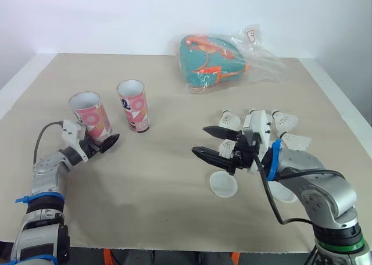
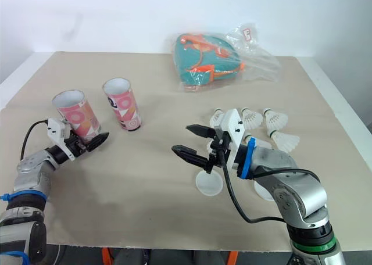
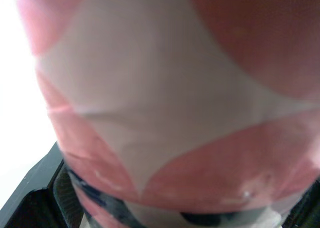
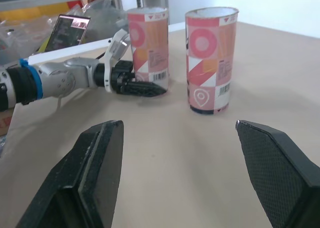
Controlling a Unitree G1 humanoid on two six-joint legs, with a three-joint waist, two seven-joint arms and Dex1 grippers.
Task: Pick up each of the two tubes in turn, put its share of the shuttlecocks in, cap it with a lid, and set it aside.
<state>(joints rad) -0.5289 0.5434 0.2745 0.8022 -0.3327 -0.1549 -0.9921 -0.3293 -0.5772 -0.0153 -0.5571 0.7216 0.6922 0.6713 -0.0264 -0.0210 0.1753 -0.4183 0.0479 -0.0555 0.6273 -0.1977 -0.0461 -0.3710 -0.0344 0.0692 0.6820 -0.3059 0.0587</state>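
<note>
Two pink-and-white patterned tubes stand open-topped on the beige table. My left gripper (image 1: 100,142) is shut on the base of the left tube (image 1: 90,115), whose wall sits right up against the fingers in the left wrist view (image 3: 160,103). The right tube (image 1: 133,105) stands free beside it. My right gripper (image 1: 203,140) hovers open and empty at mid-table, pointing toward the tubes (image 4: 210,58). Several white shuttlecocks (image 1: 286,121) lie behind it. One round translucent lid (image 1: 223,185) lies just below its fingers; a second lid (image 1: 283,193) is partly hidden by the right forearm.
A teal and orange bag in clear plastic wrap (image 1: 212,58) lies at the back of the table. The table's front edge (image 1: 174,246) runs close to me. Bare tabletop lies between the two grippers.
</note>
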